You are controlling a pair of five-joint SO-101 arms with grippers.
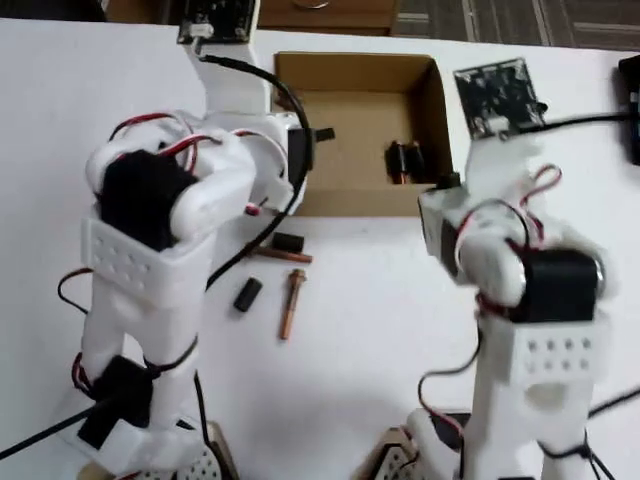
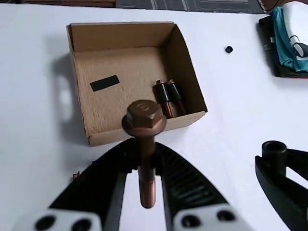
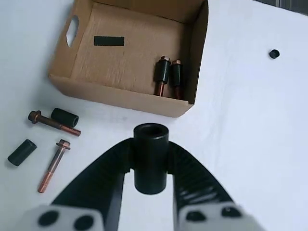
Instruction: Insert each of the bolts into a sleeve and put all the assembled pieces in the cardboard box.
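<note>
No legible text, label, brand, number or sign on any visible surface.

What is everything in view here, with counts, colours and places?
table: one, white, under everything
cardboard box: one, brown, on the table
assembled pieces: two, copper and black, inside the box by a side wall
strip: one, black, on the box floor
loose bolts: two, copper, on the table outside the box
loose sleeves: two, black, beside those bolts
round item: one, small, black, on the table apart from the box
left gripper: one, black, shut on a copper bolt
right gripper: one, black, shut on a black sleeve
</note>
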